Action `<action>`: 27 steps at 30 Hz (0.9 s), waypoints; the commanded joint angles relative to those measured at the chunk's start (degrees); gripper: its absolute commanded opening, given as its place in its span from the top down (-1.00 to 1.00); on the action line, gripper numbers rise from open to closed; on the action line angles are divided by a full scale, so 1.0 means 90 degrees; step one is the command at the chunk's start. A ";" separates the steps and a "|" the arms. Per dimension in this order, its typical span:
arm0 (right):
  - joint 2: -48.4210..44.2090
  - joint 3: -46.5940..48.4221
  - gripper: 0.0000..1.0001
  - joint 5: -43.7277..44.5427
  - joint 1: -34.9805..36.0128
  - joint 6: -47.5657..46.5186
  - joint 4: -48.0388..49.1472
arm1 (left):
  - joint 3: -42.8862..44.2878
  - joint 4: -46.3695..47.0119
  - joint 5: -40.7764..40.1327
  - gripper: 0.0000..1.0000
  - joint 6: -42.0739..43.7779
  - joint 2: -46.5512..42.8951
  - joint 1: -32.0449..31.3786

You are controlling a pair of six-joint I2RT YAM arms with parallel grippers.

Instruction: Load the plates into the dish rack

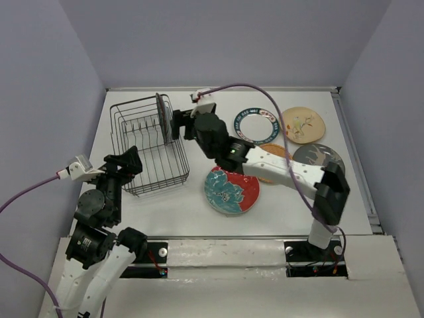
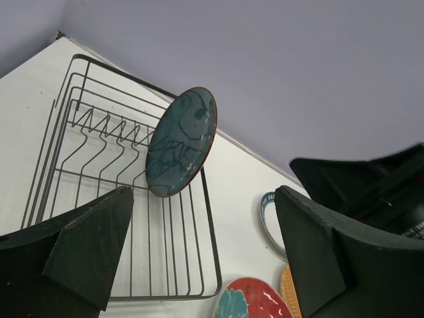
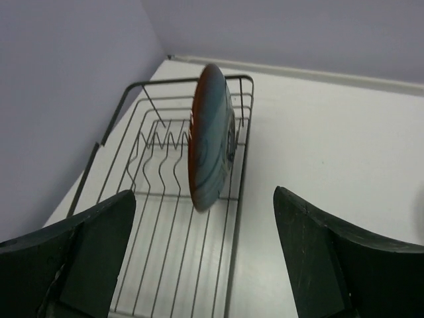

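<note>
Teal plate (image 1: pixel 161 118) on edge in dish rack (image 1: pixel 149 177), both grippers empty.
Plate sits at the rack's far-right end. Right gripper (image 1: pixel 177 124) just beside it, jaws apart. Left gripper (image 1: pixel 128 160) at the rack's near-left rim, jaws apart. Red-and-teal floral plate (image 1: pixel 232 190) flat on table (image 1: pixel 192 213), right of rack.

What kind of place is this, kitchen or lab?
Probably a robot test cell: plain lavender walls box in a white table, left arm and right arm bolted at its edge.
</note>
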 commanded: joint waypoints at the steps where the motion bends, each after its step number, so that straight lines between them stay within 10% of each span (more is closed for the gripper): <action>1: -0.1323 -0.1605 -0.80 -0.1493 -0.0431 0.1090 -0.1015 | 0.0071 0.0547 0.0478 -0.98 0.0374 0.0059 0.0028; 9: -0.5139 -0.5373 -0.28 -0.2170 -0.0725 0.2817 -0.3272 | -0.0026 0.0723 0.1074 -0.98 0.0364 0.0147 0.0028; 17: -0.6804 -0.7251 -0.64 -0.2046 -0.0852 0.5033 -0.4230 | -0.0095 0.0820 0.1181 -0.98 0.0423 0.0322 0.0155; 27: -0.6513 -0.8669 -0.52 -0.2776 -0.1184 0.5125 -0.1646 | -0.0163 0.0918 0.1318 -0.98 0.0510 0.0362 0.0194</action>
